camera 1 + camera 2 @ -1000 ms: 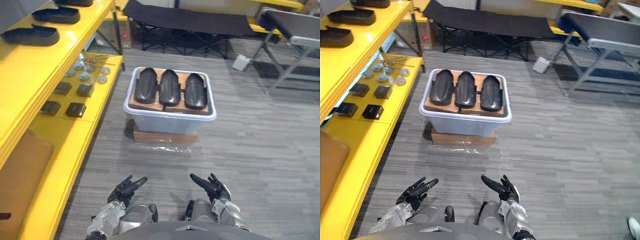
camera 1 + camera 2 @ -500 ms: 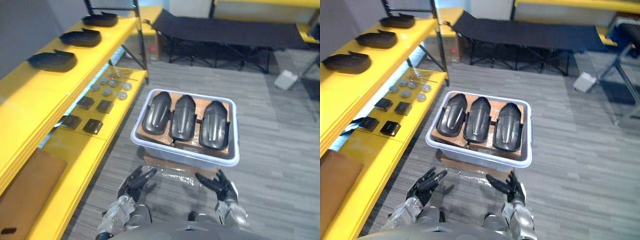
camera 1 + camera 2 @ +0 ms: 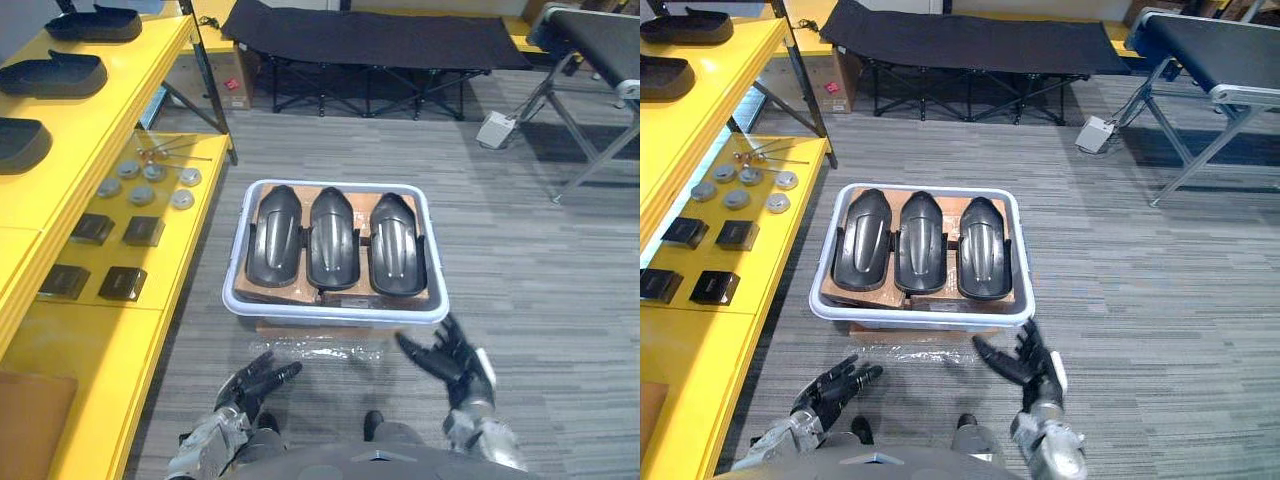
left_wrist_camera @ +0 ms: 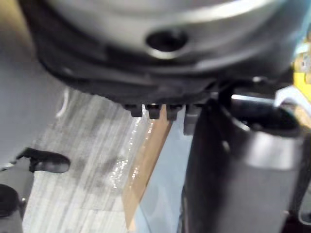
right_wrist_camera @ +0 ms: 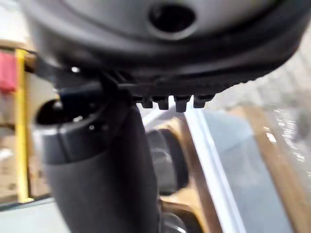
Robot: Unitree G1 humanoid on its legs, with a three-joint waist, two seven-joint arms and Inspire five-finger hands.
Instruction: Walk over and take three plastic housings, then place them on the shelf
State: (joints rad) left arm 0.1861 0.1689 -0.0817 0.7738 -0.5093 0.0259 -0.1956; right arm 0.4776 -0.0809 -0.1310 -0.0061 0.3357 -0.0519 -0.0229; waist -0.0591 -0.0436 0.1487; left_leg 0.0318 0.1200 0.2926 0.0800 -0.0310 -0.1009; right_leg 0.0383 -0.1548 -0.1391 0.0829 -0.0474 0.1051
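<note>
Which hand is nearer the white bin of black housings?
Right. The right hand is raised, fingers spread, just short of the near right corner of the bin; the left hand sits lower and farther back from its near left side.

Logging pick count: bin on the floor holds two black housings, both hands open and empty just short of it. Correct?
No: the bin holds three black housings, not two, side by side in the left eye view. The left hand and right hand are open and empty just short of it.
</note>
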